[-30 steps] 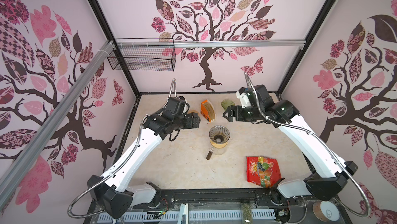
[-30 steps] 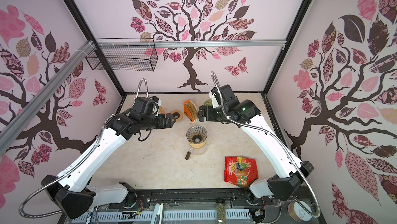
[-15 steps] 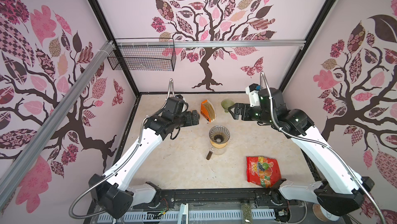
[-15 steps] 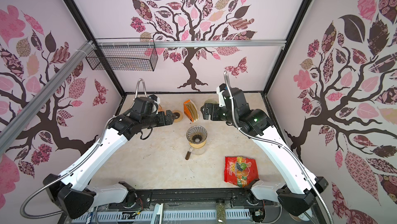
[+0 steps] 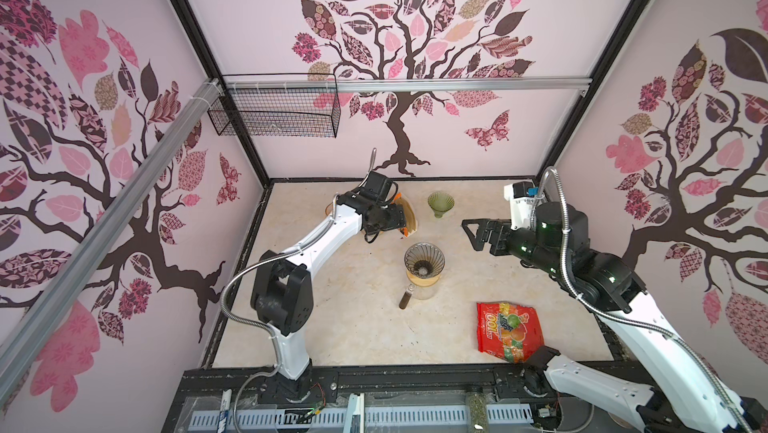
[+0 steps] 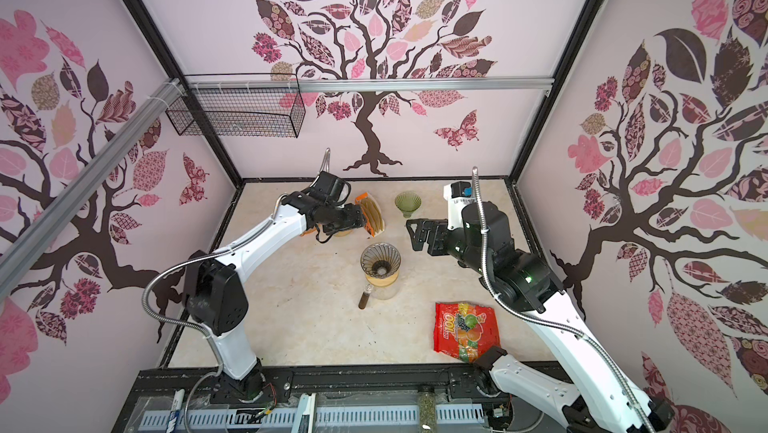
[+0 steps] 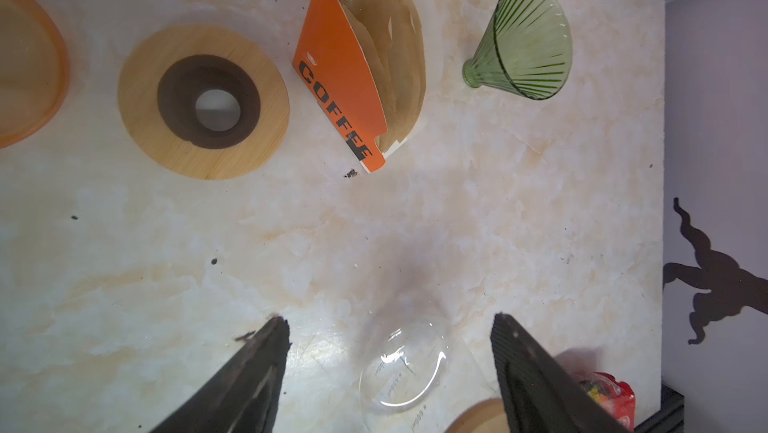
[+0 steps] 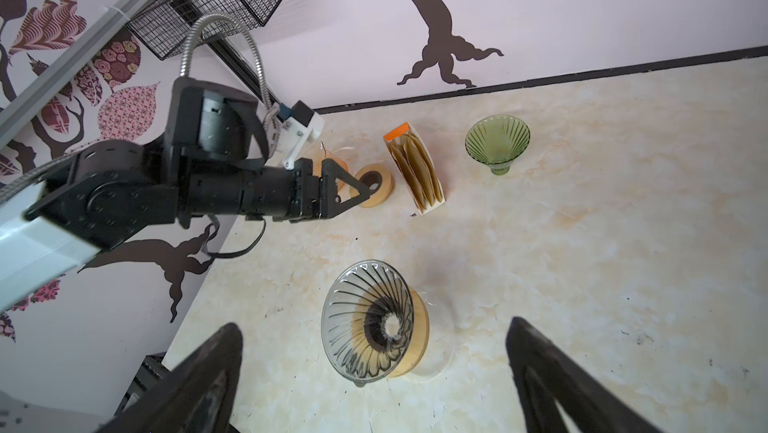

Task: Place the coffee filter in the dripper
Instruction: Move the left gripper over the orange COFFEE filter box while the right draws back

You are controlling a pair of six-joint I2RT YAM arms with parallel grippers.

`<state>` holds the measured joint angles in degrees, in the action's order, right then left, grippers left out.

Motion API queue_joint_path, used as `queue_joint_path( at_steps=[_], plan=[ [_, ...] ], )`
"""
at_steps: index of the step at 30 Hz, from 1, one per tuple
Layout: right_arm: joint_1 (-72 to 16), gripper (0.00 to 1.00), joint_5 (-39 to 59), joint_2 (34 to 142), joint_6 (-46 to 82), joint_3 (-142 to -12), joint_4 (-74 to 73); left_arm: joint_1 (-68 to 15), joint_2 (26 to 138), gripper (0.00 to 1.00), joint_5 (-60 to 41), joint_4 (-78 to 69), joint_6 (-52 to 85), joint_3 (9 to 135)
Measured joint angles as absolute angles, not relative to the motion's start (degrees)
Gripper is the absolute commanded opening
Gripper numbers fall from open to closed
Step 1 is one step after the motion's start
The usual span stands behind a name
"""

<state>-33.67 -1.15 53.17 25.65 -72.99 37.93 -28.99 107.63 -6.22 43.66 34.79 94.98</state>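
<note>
The step in hand looks like fetching a filter, and none has been taken yet. The brown paper coffee filters [image 7: 399, 57] stand packed in an open orange cardboard box [image 7: 340, 78] printed COFFEE. The box is behind the clear ribbed glass dripper [image 5: 424, 258], toward the back wall and slightly to the left arm's side. The dripper sits on a wooden collar over a glass carafe on the pale marble-patterned table [image 5: 353, 327], and its cone holds no paper. A green ribbed glass cone [image 5: 440, 202] also stands behind the dripper, well apart from it.

The left jaws stand apart with nothing between them, raised near the box and touching no filter. The right jaws are spread wide and empty, off to the dripper's right-arm side and pointing toward it.

Next, the left jaws probably need to reach the box's open top and pinch one filter edge. The sheets are thin and nested, so several may lift together, and the light box could tip or slide.
</note>
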Motion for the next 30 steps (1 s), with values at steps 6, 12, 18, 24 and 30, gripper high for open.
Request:
queue_joint_path(
  at_steps=[6,12,18,24,30],
  plan=[
    [-33.69,1.0,0.27,50.81,27.29,-71.0,37.47,-29.45,116.36,0.6,-3.88,44.07,37.06,101.65],
    [-33.67,1.0,0.67,48.05,29.98,-68.2,37.89,-29.91,122.63,0.54,-2.46,45.39,38.92,108.51],
    [-33.67,1.0,0.64,47.29,30.94,-67.85,38.74,-30.68,128.66,0.46,-0.71,46.68,39.64,116.25],
    [-33.67,1.0,0.69,48.34,31.31,-67.85,38.79,-30.89,131.22,0.41,1.8,48.73,40.56,118.85],
    [-33.67,1.0,0.91,48.8,31.31,-67.85,38.79,-30.63,132.05,0.39,3.92,50.52,40.71,119.26]
  ],
)
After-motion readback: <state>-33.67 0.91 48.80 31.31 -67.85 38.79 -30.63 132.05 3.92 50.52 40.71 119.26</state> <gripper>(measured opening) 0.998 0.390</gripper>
